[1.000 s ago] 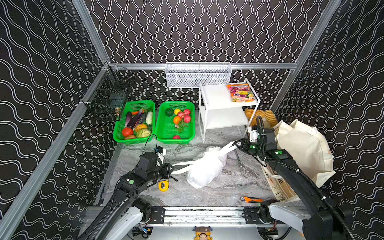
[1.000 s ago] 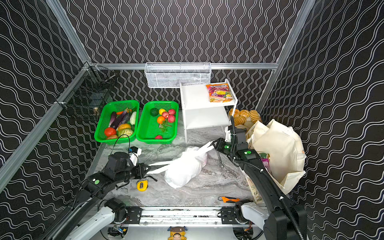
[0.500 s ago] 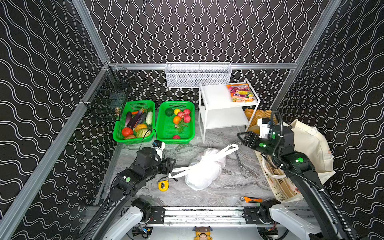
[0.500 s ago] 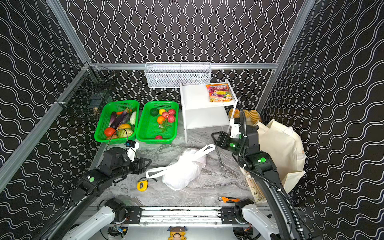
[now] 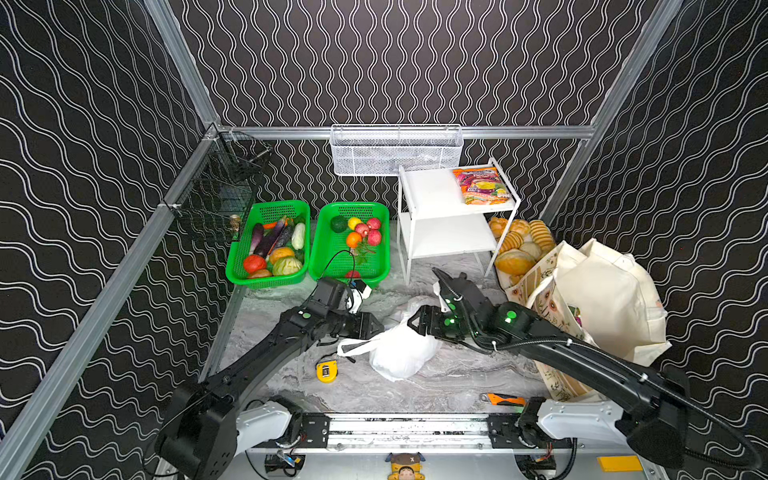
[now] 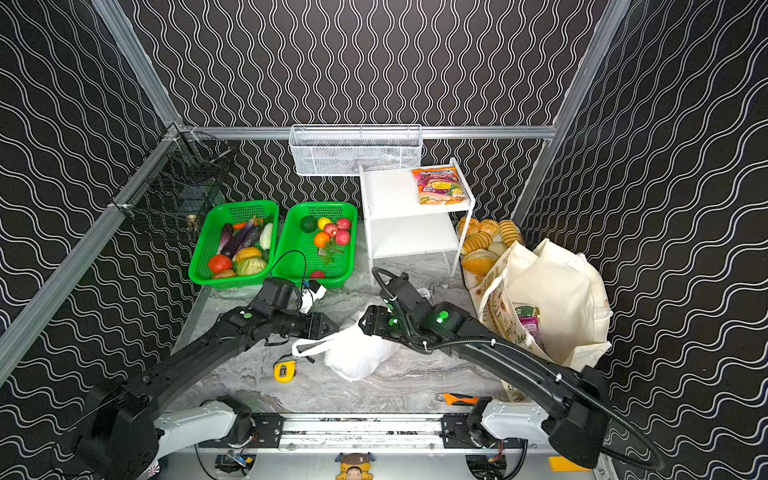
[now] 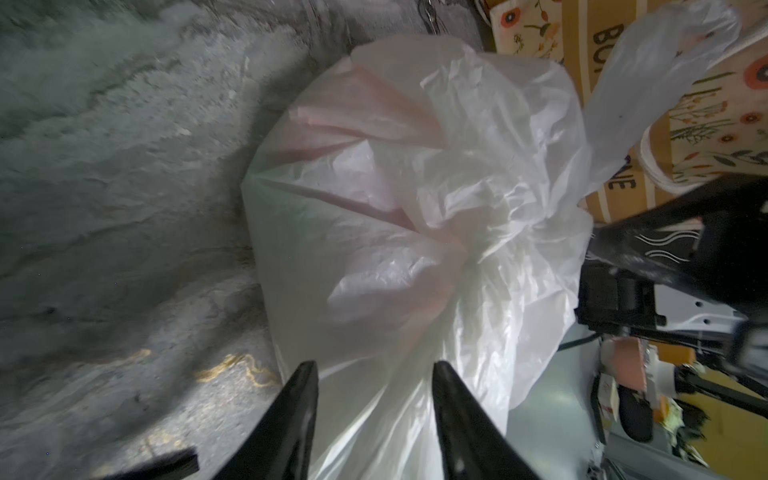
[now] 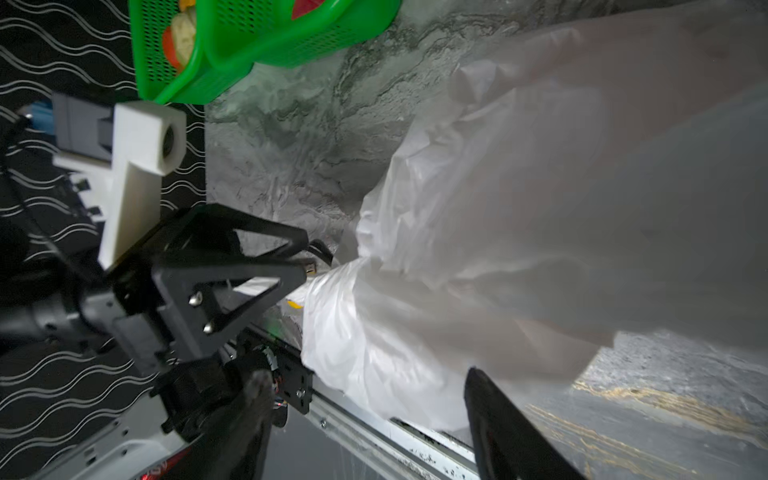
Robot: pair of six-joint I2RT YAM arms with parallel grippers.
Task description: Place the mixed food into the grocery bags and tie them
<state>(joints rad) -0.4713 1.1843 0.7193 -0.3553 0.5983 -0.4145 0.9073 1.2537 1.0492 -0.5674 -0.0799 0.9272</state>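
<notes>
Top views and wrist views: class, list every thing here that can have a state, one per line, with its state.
white plastic bag, filled, lying on its side, neck bunched
cloth tote, mouth open, packets inside
left gripper, open, bag plastic between its fingers
right gripper, open, bag just ahead
vegetable basket, full
fruit basket, partly filled
snack packet, flat on the shelf top tier

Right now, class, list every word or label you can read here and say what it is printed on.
"BO": cream tote, rest hidden.
"NE": same tote, word's start hidden.
Snack packet on the shelf: too small to read.
Yellow tape measure label: blurred.
</notes>
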